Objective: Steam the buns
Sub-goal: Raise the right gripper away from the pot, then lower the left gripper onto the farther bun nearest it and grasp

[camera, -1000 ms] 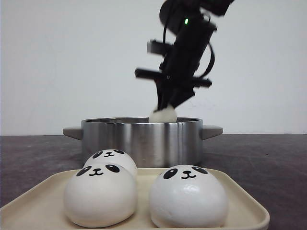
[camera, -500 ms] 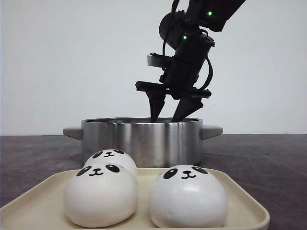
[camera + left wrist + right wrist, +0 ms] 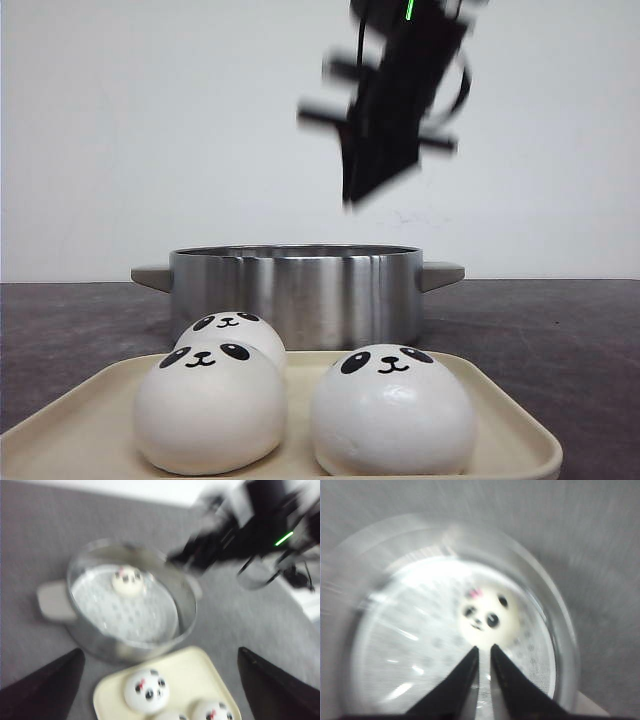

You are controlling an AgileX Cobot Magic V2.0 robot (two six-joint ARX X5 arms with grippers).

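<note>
Above the steel pot (image 3: 295, 290): right claw (image 3: 365, 190), blurred, fingers nearly together, holding nothing.
One bun (image 3: 487, 616) sits on the pot's perforated rack; three buns (image 3: 392, 408) on the cream tray (image 3: 505, 425) at 6 o'clock. Left claw (image 3: 160, 690) spread wide, empty.

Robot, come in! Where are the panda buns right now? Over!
Right gripper empty, fingers nearly shut, above steamer pot. Left gripper open. One bun in pot, three buns on tray. Nothing blocking.

- A staged test bench rather than a home kitchen: plain white wall (image 3: 150, 130) behind.
- Bare dark grey tabletop (image 3: 560, 330).
- Only a steel steamer pot (image 3: 295, 290) and a cream tray (image 3: 500, 410).
</note>
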